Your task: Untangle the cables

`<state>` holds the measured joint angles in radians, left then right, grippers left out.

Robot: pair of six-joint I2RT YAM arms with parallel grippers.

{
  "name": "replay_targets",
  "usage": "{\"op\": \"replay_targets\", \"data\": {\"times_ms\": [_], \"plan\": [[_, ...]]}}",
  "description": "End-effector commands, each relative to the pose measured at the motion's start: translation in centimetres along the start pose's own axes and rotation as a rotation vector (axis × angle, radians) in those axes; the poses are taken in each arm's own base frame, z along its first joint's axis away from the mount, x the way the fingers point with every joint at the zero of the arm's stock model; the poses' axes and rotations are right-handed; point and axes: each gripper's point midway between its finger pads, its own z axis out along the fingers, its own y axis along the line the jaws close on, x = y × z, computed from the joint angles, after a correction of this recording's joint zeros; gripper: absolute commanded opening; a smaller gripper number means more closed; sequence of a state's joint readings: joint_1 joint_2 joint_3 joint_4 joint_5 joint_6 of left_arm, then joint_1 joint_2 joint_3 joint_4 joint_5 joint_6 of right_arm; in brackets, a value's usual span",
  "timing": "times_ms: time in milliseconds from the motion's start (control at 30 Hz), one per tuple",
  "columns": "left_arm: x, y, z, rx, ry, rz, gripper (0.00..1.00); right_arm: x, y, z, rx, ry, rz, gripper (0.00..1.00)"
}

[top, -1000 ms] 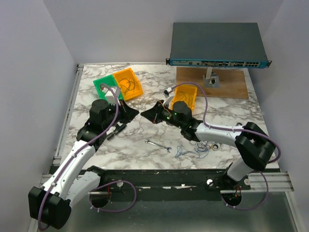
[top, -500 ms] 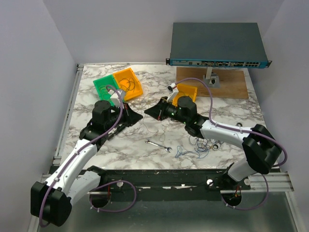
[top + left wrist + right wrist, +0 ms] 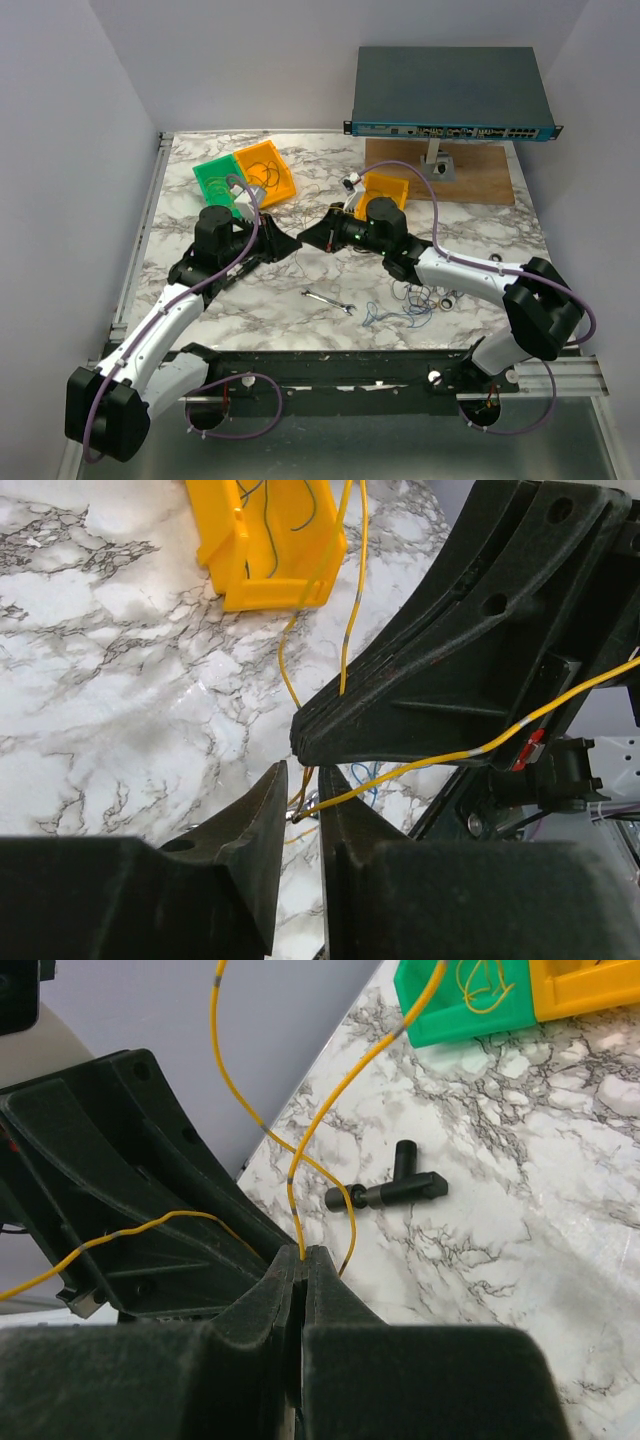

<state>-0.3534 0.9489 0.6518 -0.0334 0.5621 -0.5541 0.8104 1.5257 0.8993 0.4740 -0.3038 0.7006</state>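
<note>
Your left pincer (image 3: 303,776) and right pincer (image 3: 303,1252), only the right one clenching a yellow wire, sit almost tip to tip; its loops run beyond both tips.

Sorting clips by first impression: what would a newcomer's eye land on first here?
The two claws meeting tip to tip at the centre: the right claw is shut on a thin yellow wire, which also runs into the narrow gap of the left claw. Next come the grey switch on its wooden stand at the far right, and a loose blue tangle near the front edge.
</note>
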Motion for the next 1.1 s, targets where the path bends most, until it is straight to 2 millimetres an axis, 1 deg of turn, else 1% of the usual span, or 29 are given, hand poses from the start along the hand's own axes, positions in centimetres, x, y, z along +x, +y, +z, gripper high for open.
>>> {"op": "replay_targets", "data": {"times_ms": [0, 67, 167, 233, 300, 333, 433, 467, 533, 567, 633, 667, 700, 800, 900, 933, 1067], "plan": [[-0.2, -0.3, 0.1, 0.030, -0.002, 0.022, 0.24, -1.2, 2.4, -0.3, -0.068, -0.004, -0.004, 0.01], [-0.2, -0.3, 0.2, 0.031, 0.003, 0.019, 0.25, -1.2, 2.6, -0.3, -0.077, -0.002, 0.000, 0.01], [0.0, -0.3, 0.4, 0.034, 0.015, 0.014, 0.24, -1.4, 2.8, -0.3, -0.086, -0.004, 0.004, 0.01], [0.1, -0.2, 0.5, 0.037, 0.021, 0.014, 0.16, -1.4, 3.0, -0.2, -0.094, -0.001, 0.006, 0.01], [0.2, -0.2, 0.6, 0.038, 0.024, 0.013, 0.04, -1.4, 3.2, -0.2, -0.101, 0.003, 0.008, 0.01], [0.2, -0.2, 0.5, 0.038, 0.023, 0.014, 0.00, -1.4, 3.3, -0.1, -0.106, 0.006, 0.009, 0.01], [0.0, -0.1, 0.4, 0.027, 0.009, 0.021, 0.00, -1.3, 3.1, -0.3, -0.099, 0.005, 0.011, 0.03], [-0.1, -0.1, 0.3, 0.021, 0.001, 0.026, 0.00, -1.3, 3.0, -0.4, -0.092, 0.000, 0.011, 0.07], [-0.2, 0.0, 0.2, 0.014, -0.009, 0.031, 0.00, -1.4, 2.7, -0.6, -0.072, -0.011, 0.009, 0.20], [-0.3, 0.0, 0.1, 0.010, -0.016, 0.035, 0.00, -1.5, 2.6, -0.8, -0.063, -0.016, 0.006, 0.23], [-0.4, 0.2, -0.1, -0.006, -0.031, 0.037, 0.00, -1.7, 2.3, -1.1, -0.040, -0.030, 0.000, 0.36], [-0.6, 0.5, -0.2, -0.022, -0.043, 0.036, 0.00, -1.9, 2.2, -1.4, -0.026, -0.037, -0.004, 0.49], [-0.8, 0.8, -0.3, -0.045, -0.061, 0.035, 0.00, -2.1, 1.9, -1.8, -0.002, -0.051, -0.010, 0.58], [-1.3, 2.1, -0.7, -0.128, -0.109, 0.015, 0.00, -2.6, 1.1, -3.2, 0.067, -0.081, -0.043, 0.76], [-2.4, 4.0, -1.3, -0.238, -0.146, -0.012, 0.00, -2.9, -0.3, -5.1, 0.157, -0.123, -0.067, 0.86], [-2.9, 4.7, -1.6, -0.284, -0.159, -0.022, 0.00, -2.6, -1.0, -5.8, 0.188, -0.128, -0.070, 0.88], [-5.4, 8.6, -3.1, -0.514, -0.221, -0.073, 0.00, -2.9, -3.3, -9.3, 0.332, -0.209, -0.083, 0.89]]}}
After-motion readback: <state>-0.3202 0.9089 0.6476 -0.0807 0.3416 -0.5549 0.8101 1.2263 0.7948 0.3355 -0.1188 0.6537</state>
